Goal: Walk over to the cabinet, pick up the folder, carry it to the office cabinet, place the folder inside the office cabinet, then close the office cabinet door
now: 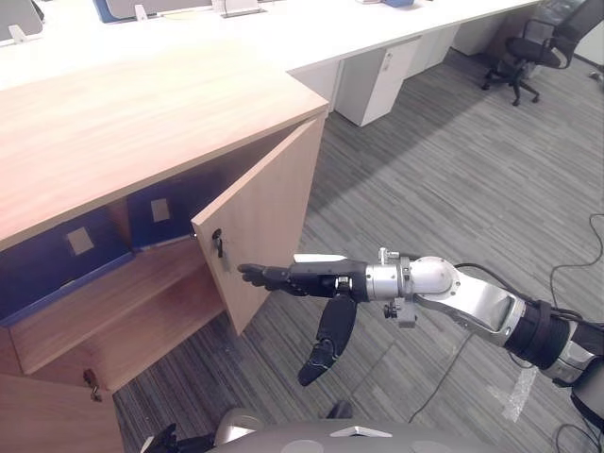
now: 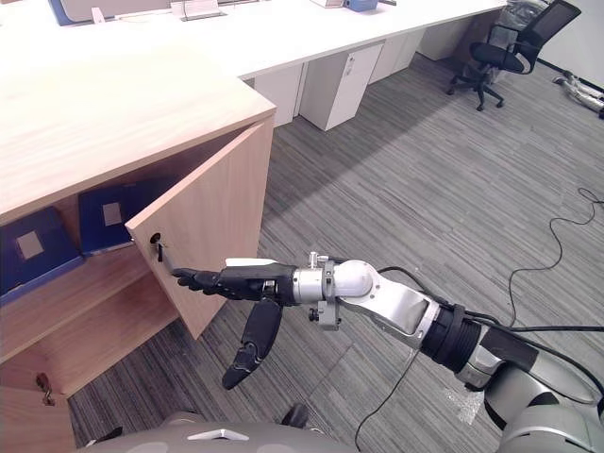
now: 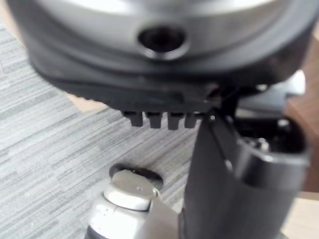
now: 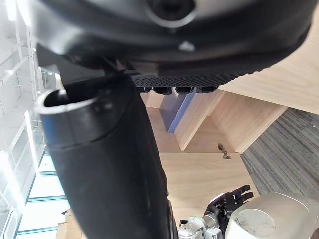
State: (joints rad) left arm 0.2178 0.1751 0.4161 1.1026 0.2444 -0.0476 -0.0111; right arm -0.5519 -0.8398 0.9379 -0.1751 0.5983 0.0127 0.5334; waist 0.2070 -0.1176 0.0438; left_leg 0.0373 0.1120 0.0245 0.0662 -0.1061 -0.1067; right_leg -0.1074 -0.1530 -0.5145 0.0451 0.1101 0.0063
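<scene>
The wooden office cabinet (image 1: 123, 123) stands at my left with its right door (image 1: 274, 208) swung half open. Two dark blue folders (image 1: 160, 212) (image 2: 28, 247) stand inside on the upper shelf. My right hand (image 1: 316, 279) reaches out flat at the door's outer face, open, its fingertips (image 2: 181, 276) just below the small key (image 2: 159, 248) near the door's free edge, thumb hanging down. I cannot tell whether the fingertips touch the wood. My left hand (image 4: 229, 199) hangs low beside my body, fingers relaxed and open, holding nothing.
The cabinet's open left door (image 1: 47, 415) with a metal hinge (image 1: 92, 382) sits at the bottom left. Long white desks (image 1: 311, 33) with a white drawer unit (image 1: 377, 80) run along the back. A black office chair (image 1: 528, 52) stands far right on grey carpet (image 1: 453, 179).
</scene>
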